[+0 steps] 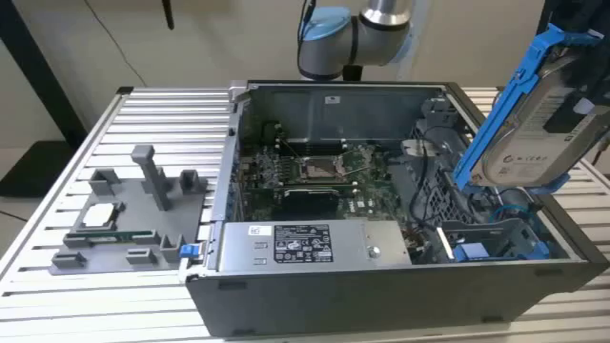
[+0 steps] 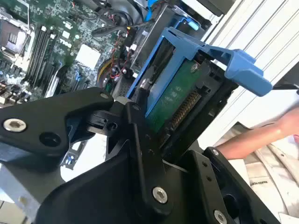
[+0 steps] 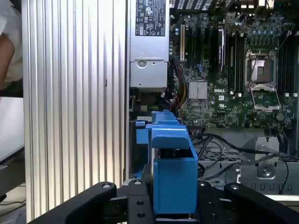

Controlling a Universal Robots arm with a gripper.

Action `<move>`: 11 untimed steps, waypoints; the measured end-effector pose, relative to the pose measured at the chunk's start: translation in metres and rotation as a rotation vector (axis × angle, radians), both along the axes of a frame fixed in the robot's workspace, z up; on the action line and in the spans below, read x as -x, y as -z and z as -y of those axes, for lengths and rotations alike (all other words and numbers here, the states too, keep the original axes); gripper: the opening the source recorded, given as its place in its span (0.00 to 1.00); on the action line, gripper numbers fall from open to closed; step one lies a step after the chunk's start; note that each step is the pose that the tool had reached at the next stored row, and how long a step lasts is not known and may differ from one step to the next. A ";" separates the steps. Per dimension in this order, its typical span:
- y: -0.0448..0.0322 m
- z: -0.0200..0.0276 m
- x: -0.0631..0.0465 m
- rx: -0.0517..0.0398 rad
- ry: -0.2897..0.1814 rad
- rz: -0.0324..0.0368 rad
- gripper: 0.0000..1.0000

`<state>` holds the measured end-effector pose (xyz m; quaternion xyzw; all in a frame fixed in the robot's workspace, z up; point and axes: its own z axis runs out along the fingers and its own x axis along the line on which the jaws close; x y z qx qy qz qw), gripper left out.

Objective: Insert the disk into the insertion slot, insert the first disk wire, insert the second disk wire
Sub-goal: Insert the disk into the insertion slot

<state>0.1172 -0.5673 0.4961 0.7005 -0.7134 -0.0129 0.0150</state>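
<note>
The disk [image 1: 533,136], silver with a white label in a bright blue carrier frame, hangs tilted above the open case's corner on the exterior view's right. My gripper [image 3: 170,196] is shut on it, with black fingers [image 3: 105,193] pressing either side of the blue carrier [image 3: 173,154]. In the second wrist view the disk's green circuit-board underside [image 2: 180,100] and the carrier's blue handle [image 2: 238,65] stick out past the gripper's black linkage. Below the disk lies the insertion slot [image 1: 496,239], a grey cage bay with blue rails. Loose black cables [image 1: 424,179] run beside the cage.
The case holds a green motherboard [image 1: 315,168] and a grey power-supply box [image 1: 305,246] along its front wall. A grey fixture block [image 1: 124,214] with small parts rests on the slatted table at the exterior view's left. A person's arm [image 2: 252,140] shows beyond the table edge.
</note>
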 end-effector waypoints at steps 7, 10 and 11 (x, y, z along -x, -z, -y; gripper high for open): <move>0.0000 0.0000 0.000 0.0000 0.000 0.0000 0.00; 0.0000 0.0000 0.000 0.0000 0.000 0.0000 0.00; 0.0000 0.0000 0.000 0.0000 0.000 0.0000 0.00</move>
